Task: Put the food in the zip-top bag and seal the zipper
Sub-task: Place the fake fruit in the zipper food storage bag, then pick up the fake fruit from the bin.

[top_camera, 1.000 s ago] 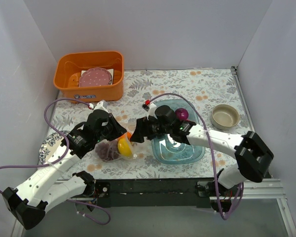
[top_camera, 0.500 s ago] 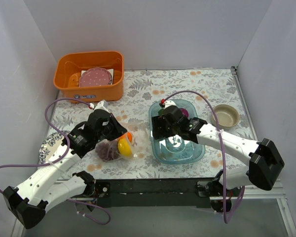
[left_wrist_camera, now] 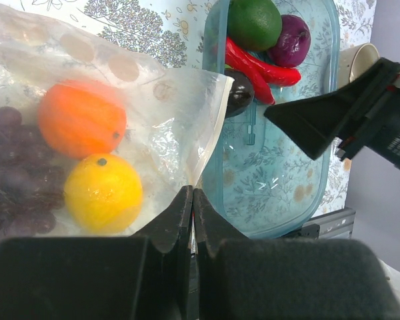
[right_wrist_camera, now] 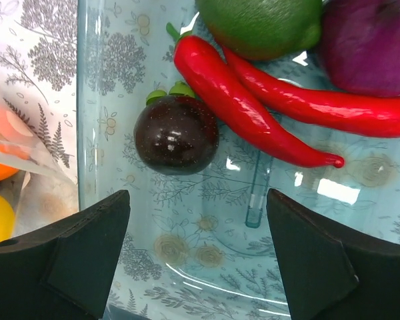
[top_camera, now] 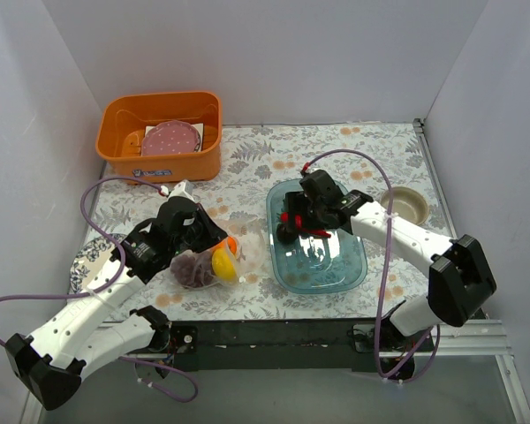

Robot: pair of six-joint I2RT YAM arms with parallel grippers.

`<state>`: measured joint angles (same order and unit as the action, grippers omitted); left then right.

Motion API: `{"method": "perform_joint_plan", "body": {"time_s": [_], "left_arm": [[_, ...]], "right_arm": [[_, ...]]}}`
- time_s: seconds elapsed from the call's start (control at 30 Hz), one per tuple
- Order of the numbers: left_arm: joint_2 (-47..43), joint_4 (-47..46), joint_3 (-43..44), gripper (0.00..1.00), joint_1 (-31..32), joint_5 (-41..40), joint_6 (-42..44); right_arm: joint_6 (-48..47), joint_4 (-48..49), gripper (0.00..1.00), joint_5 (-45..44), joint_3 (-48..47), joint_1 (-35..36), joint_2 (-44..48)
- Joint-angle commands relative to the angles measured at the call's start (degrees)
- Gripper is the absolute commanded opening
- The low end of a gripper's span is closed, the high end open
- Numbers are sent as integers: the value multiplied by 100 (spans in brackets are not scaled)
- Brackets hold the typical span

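Right wrist: spread right gripper (right_wrist_camera: 197,220) might bump the glossy dark round fruit (right_wrist_camera: 177,135) away; left gripper (left_wrist_camera: 192,197) pinches clear crinkly bag (left_wrist_camera: 173,113).

Two red chilies (right_wrist_camera: 240,100), one green fruit (right_wrist_camera: 260,23), one purple piece (right_wrist_camera: 370,43), one dark fruit (right_wrist_camera: 175,135), one orange (left_wrist_camera: 81,119), one lemon (left_wrist_camera: 103,192), one grape bunch (left_wrist_camera: 10,167), one zip-top bag (left_wrist_camera: 167,107)

Left wrist: grape bunch (left_wrist_camera: 10,170) blurred behind zip-top bag (left_wrist_camera: 180,113) film, cut by left edge. Right wrist: lime (right_wrist_camera: 260,23) and purple onion (right_wrist_camera: 370,43) cropped at top.

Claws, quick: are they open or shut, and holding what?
Left claw: shut on the clear crinkly plastic bag's edge.
Right claw: open, empty, over blue translucent tray.
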<state>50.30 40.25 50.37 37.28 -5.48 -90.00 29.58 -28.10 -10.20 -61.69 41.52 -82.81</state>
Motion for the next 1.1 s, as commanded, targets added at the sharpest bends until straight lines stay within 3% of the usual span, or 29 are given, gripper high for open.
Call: {"method": "perform_joint_plan", "body": {"time_s": [0.0,0.4,0.73,1.07], "left_arm": [[-65,-8,17,0,8,20,0],[-117,9,26,0,16,47,17],[-170,106,70,0,16,-33,26],[-153,62,-36,0,8,3,26]], "right_arm": [[91,348,90,720,-212,-91,-341],[241,744,87,896,-378,-118,-974],[346,709,72,809,-449,-118,-1396],[241,867,57,844,34,-126,-1107]]}}
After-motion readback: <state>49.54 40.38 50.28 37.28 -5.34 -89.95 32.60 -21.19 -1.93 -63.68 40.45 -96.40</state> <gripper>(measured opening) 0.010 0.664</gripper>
